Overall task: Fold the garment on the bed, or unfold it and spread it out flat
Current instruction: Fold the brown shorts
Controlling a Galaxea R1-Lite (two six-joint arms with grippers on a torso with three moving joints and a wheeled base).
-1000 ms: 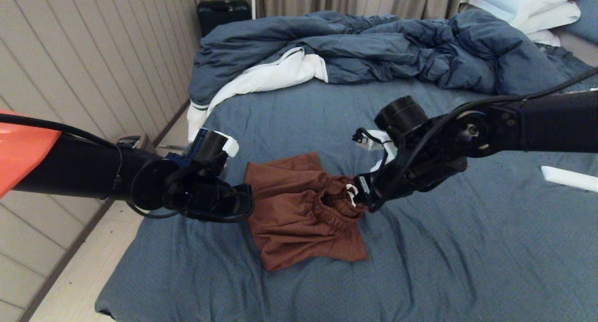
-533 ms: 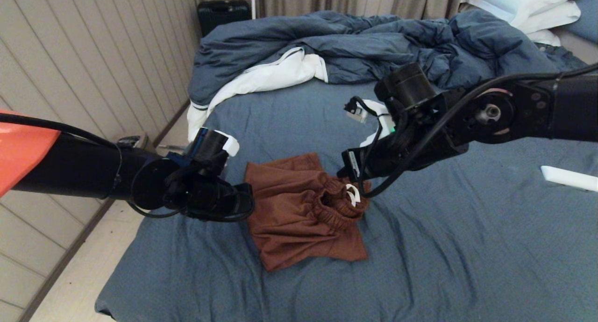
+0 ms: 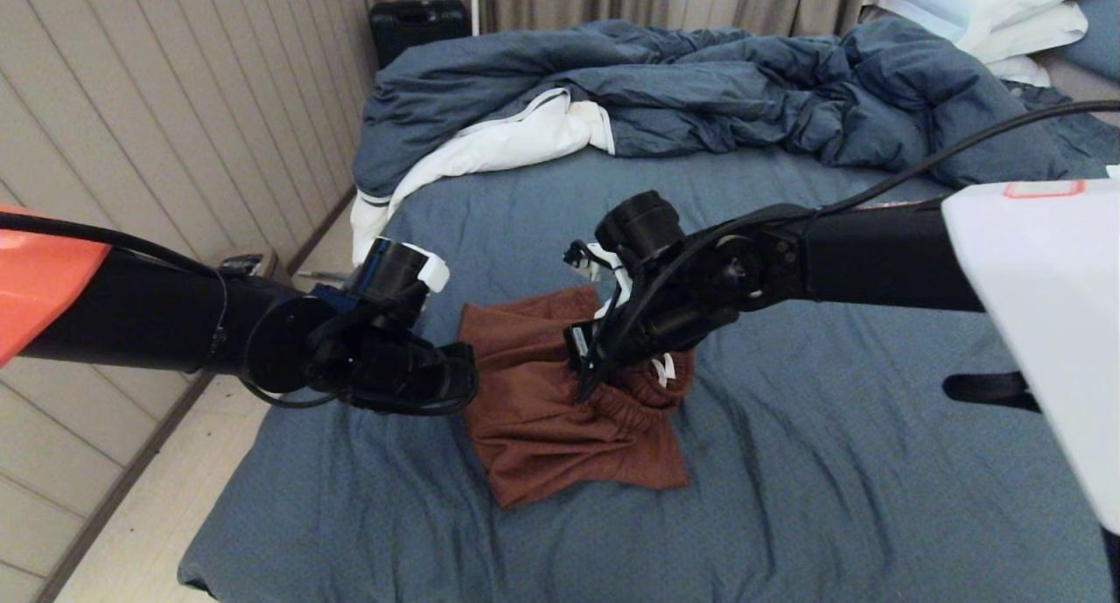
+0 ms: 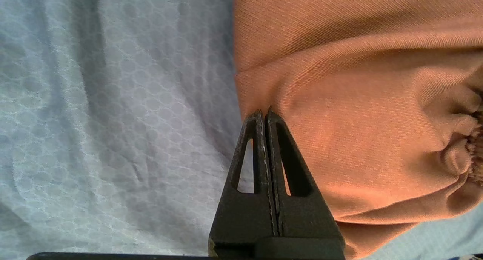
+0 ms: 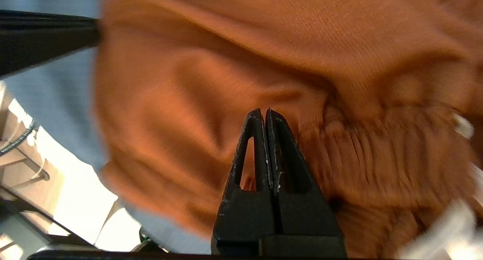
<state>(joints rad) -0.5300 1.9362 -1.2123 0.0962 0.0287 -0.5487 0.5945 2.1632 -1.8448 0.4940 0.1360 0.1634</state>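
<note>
The garment (image 3: 560,428), rust-brown shorts of fine ribbed knit with a gathered elastic waistband and a white drawstring (image 3: 662,368), lies crumpled on the bed (image 3: 831,463), whose slate-blue sheet shows a faint honeycomb weave. The left pincer (image 4: 263,113), tips pressed together, angles down at the cloth's left edge. The right pincer (image 5: 263,113), also pressed together and holding nothing, angles down over the bunched waistband. No writing can be read.
</note>
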